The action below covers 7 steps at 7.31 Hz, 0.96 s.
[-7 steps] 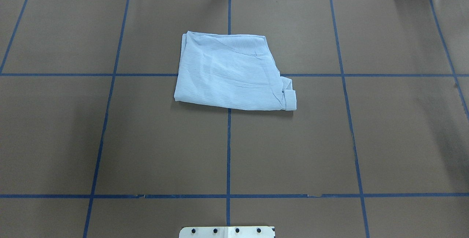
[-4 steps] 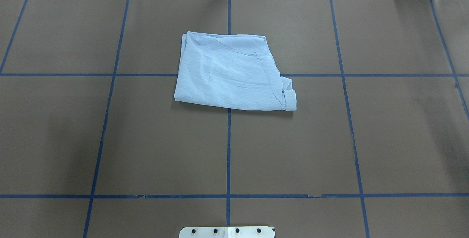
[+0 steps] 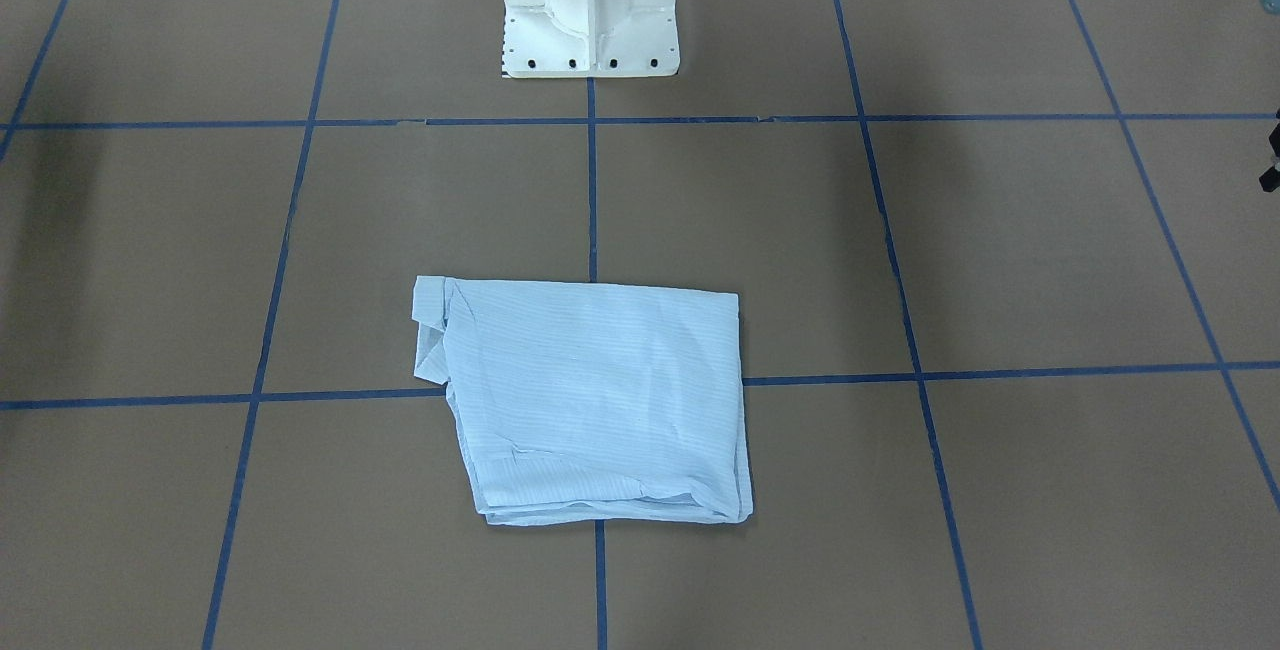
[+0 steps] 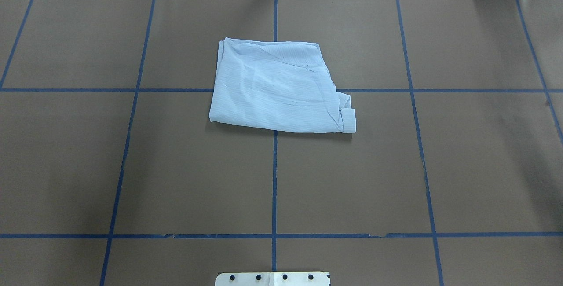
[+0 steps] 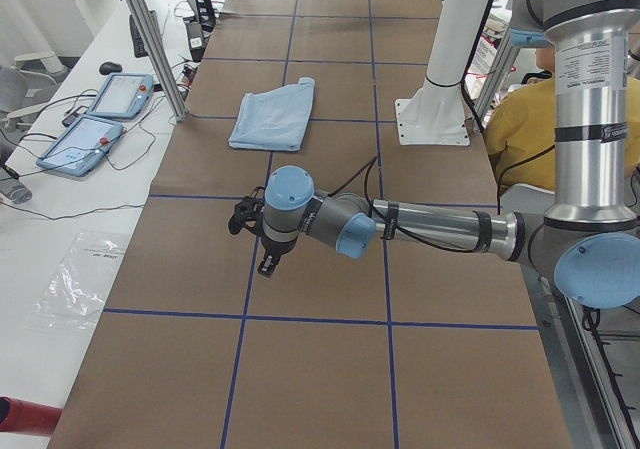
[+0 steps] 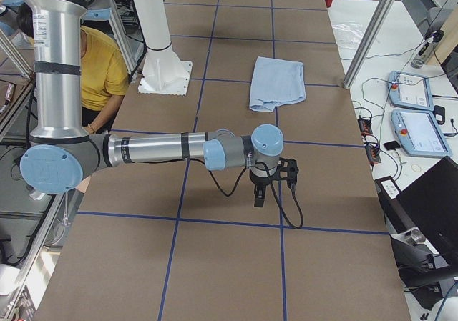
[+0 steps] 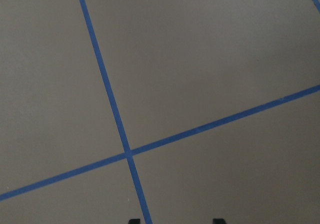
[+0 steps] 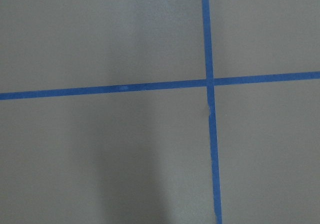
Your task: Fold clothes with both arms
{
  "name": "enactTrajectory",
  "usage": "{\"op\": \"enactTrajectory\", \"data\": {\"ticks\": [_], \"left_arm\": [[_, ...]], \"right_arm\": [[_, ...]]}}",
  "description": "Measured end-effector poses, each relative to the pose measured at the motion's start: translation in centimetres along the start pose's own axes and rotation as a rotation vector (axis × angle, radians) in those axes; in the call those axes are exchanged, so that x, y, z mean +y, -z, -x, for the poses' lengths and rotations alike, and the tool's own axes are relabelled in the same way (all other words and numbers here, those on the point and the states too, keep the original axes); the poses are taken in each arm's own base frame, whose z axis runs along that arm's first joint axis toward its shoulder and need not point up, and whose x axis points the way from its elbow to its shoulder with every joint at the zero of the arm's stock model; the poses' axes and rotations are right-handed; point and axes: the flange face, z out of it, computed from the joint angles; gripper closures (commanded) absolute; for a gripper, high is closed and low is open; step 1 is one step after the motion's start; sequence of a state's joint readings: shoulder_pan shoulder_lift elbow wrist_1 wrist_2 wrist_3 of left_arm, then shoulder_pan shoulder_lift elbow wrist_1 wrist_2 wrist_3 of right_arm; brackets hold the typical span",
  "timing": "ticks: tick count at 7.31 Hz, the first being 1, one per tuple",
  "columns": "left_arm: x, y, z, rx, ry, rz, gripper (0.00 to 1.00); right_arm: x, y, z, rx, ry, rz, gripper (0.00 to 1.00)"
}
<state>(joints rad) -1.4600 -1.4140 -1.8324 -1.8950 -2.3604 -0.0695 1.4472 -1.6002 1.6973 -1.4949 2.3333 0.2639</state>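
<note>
Shirt [image 4: 277, 88] looks basically folded; left gripper [image 7: 175, 220] (fingers [image 7: 134, 221] apart) and right gripper [image 6: 259, 196] (can't tell its fingers) sit well away, so any tidy-up needs a fresh reach.

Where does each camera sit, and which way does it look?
Front-facing: across the table, facing the pedestal; shirt before it.
Overhead: behind the pedestal, looking down on the shirt; base plate shows.
Exterior left: table's end; left arm near.
Exterior right: opposite end; right arm near.
Left wrist: down at tape lines; left gripper tips show.
Right wrist: down at tape lines; no gripper shows.
Shared: both end views catch the shirt and a person.
</note>
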Motion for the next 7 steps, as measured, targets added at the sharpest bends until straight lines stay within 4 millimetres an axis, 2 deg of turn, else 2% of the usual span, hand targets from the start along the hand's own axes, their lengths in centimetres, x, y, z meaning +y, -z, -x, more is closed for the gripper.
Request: {"op": "enactTrajectory", "data": {"ticks": [3,4,7], "left_arm": [[0.9,0.5,-0.5,0.005,-0.007,-0.003,0.0],[1.7,0.7,0.0,0.002,0.004,-0.002,0.0],[4.1,4.3,1.9,-0.041,0.071,-0.06,0.0]], "right_arm": [[-0.1,-0.2,0.1,0.016,0.008,-0.001,0.0],[0.0,-0.3,0.0,0.014,0.009,0.002,0.0],[0.0,-1.2,-1.0,0.02,-0.001,0.013,0.0]]}}
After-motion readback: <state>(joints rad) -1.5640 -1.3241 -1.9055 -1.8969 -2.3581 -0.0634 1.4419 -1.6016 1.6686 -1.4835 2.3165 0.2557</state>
